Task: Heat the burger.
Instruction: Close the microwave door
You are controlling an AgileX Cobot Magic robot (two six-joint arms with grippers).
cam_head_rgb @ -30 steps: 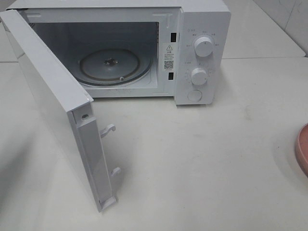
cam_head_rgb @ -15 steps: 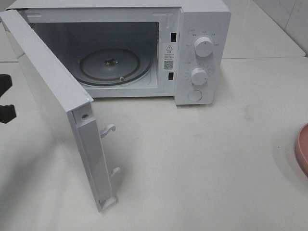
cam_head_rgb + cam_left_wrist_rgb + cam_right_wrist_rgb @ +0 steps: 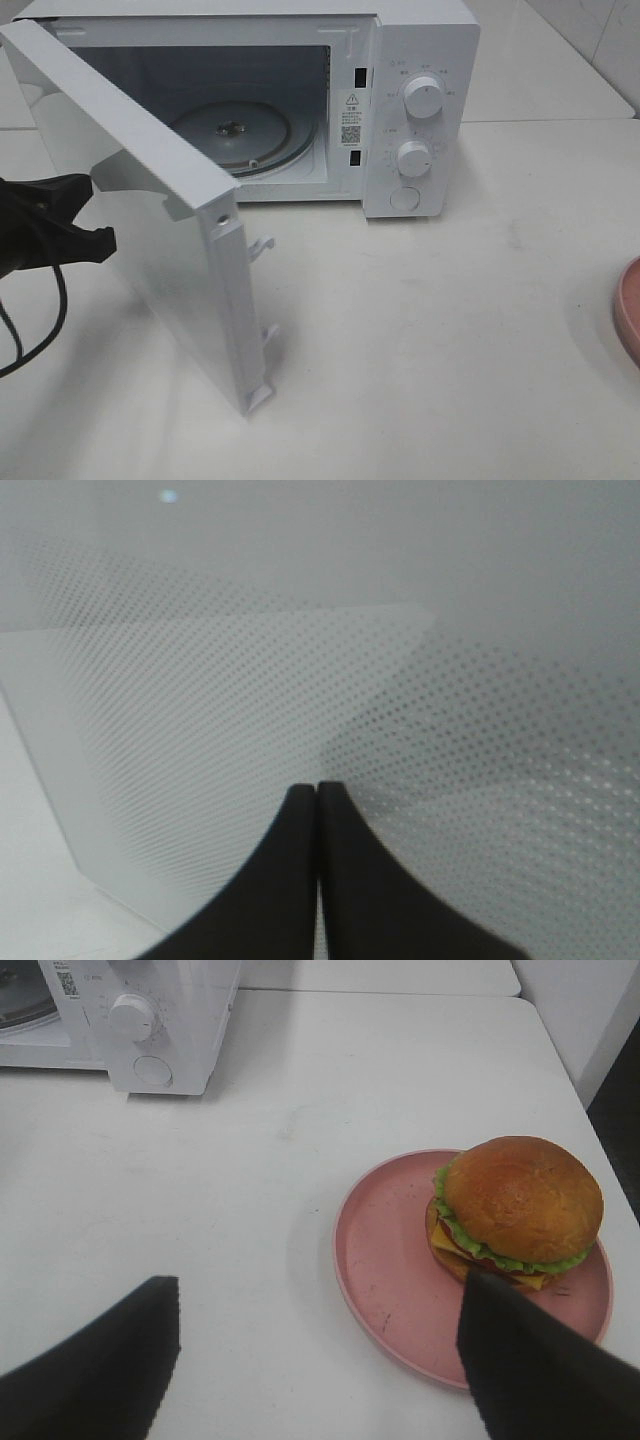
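The burger (image 3: 520,1205), with a domed brown bun, lettuce and cheese, sits on a pink plate (image 3: 385,1280) in the right wrist view. My right gripper (image 3: 315,1285) hovers open above the plate's near side and holds nothing; one finger tip lies close to the burger. Only the plate's rim (image 3: 630,310) shows in the exterior view; the burger and right arm are outside it. The white microwave (image 3: 420,110) stands with its door (image 3: 170,260) partly open and its glass turntable (image 3: 235,135) bare. My left gripper (image 3: 88,215) is shut, its tips (image 3: 318,785) against the door's dotted outer face.
The microwave's two knobs (image 3: 422,100) and round button (image 3: 404,198) are on its right panel. Two door latches (image 3: 262,245) stick out from the door's free edge. A black cable (image 3: 30,340) hangs from the left arm. A tiled wall rises behind the table on the right.
My left gripper has come in from the left edge and met the door. The door's free edge has swung to the right, toward the microwave. The right side looks the same.
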